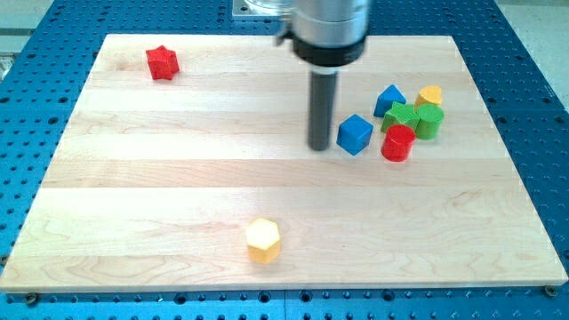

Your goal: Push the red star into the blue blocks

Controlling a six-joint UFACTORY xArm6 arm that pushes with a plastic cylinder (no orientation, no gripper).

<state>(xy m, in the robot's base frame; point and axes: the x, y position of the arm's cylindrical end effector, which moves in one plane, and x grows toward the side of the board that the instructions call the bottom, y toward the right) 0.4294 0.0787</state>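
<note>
The red star (162, 62) lies near the board's top left corner. A blue cube (354, 134) sits right of the board's middle, and a blue triangular block (389, 100) lies up and to the right of it. My tip (320, 147) rests on the board just left of the blue cube, close to it, and far to the right of the red star.
A red cylinder (397, 142), a green star (402, 116), a green cylinder (429, 121) and a yellow block (430, 95) cluster right of the blue blocks. A yellow hexagon (263, 240) lies near the bottom edge. The wooden board (178, 196) lies on a blue perforated table.
</note>
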